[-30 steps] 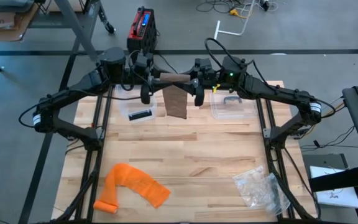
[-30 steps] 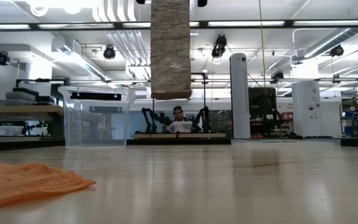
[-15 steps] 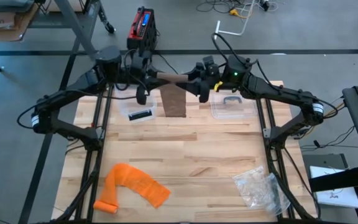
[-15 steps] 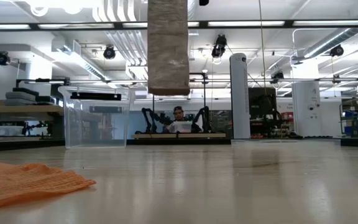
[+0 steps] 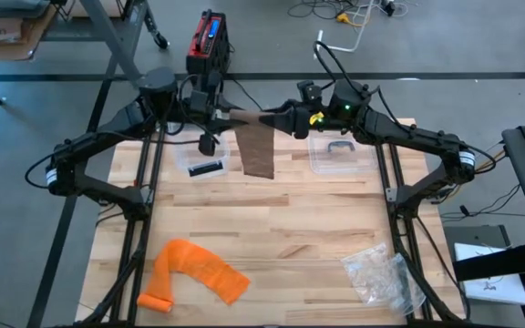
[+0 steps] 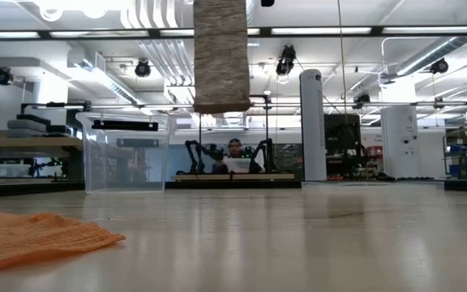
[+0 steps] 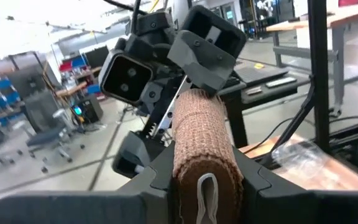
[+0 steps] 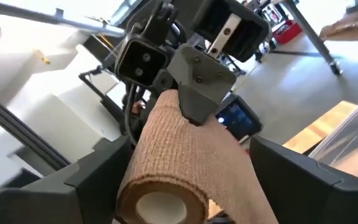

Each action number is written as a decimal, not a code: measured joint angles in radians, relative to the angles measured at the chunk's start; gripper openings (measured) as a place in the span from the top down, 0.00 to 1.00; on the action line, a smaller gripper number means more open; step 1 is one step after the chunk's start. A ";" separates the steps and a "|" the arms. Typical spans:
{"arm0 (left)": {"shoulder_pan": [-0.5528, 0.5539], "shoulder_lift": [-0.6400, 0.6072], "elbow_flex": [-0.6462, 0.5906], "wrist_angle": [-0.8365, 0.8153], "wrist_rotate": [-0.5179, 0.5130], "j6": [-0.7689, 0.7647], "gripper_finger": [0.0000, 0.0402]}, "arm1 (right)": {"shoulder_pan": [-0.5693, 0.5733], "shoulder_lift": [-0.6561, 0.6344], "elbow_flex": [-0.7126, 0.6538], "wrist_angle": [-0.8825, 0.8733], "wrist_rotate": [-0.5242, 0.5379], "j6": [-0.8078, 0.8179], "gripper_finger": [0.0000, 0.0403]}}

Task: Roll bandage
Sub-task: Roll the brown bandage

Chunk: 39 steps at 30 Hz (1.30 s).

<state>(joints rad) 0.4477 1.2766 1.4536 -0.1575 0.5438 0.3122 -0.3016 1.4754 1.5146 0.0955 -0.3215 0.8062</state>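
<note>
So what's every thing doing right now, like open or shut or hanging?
Bandage roll: held up in the air, its tail hanging down.
Left hand: shut on the bandage roll.
Right hand: open around the roll's other end.
Orange bandage: lying loose on the table.
Clear bin: lid off.

I see the bandage (image 5: 260, 150) as brown woven cloth, rough and matt, its weave plain on the roll (image 8: 185, 162). The table (image 5: 272, 237) is pale wood in planks, smooth with a soft sheen. The box (image 6: 126, 152) is clear glossy plastic. The orange mesh (image 5: 194, 271) looks like coarse netted fabric.
</note>
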 joint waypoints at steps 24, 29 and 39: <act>0.000 0.012 -0.003 0.019 -0.063 0.125 0.80 | 0.009 0.015 0.000 0.063 0.010 0.093 0.33; -0.001 0.012 -0.003 0.027 -0.105 0.170 0.80 | 0.008 0.015 0.000 0.066 0.019 0.098 0.36; -0.001 0.012 -0.003 0.026 -0.108 0.261 0.80 | 0.008 0.016 0.000 0.065 0.015 0.099 0.45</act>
<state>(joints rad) 0.4467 1.2884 1.4505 -0.1310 0.4358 0.5732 -0.2935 1.4918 1.5150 0.1604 -0.3063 0.9054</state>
